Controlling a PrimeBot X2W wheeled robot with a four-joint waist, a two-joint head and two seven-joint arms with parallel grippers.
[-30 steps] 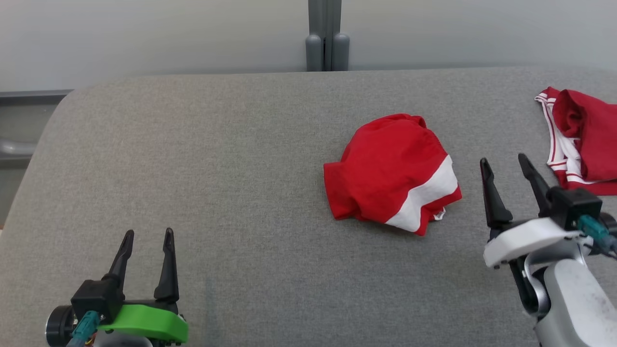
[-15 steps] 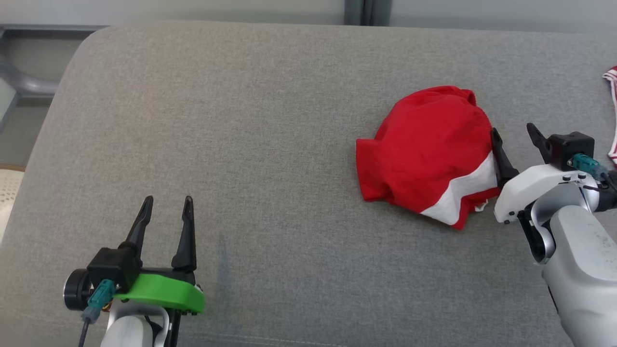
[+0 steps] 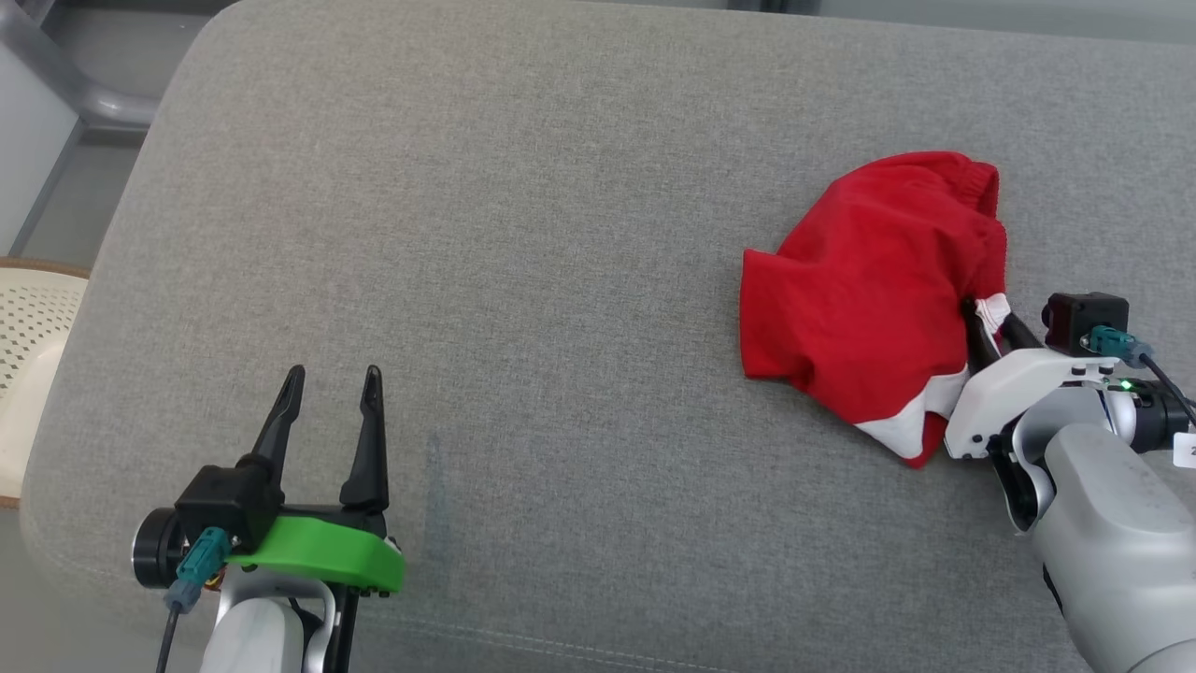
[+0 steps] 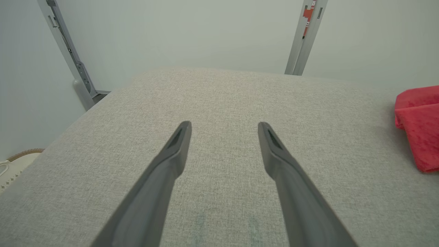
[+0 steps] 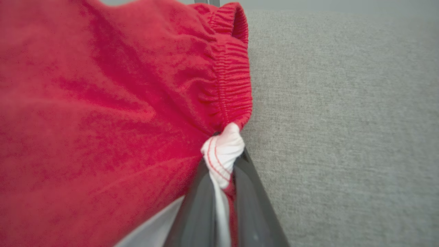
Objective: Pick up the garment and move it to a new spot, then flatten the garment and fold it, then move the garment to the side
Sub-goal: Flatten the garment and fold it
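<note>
The garment [image 3: 869, 290] is a crumpled pair of red shorts with a white band, lying on the right part of the grey padded table [image 3: 514, 234]. My right gripper [image 3: 989, 322] is shut on the garment's right edge. In the right wrist view a bunch of white and red cloth [image 5: 223, 154] is pinched between the two dark fingers, just below the gathered red waistband [image 5: 231, 68]. My left gripper [image 3: 332, 379] stands open over bare table at the lower left, far from the garment. Its spread fingers [image 4: 178, 144] hold nothing, and the garment's red edge [image 4: 416, 127] shows at the far right.
The table's rounded left corner and front edge lie close to my left arm. Past the left edge stands a cream perforated basket [image 3: 28, 346]. Grey metal posts [image 4: 305, 37] rise against the pale wall behind the table.
The head camera has tilted down and shifted. My right gripper moved onto the garment's right edge and shut on it, bunching the cloth. The left gripper has stayed open.
</note>
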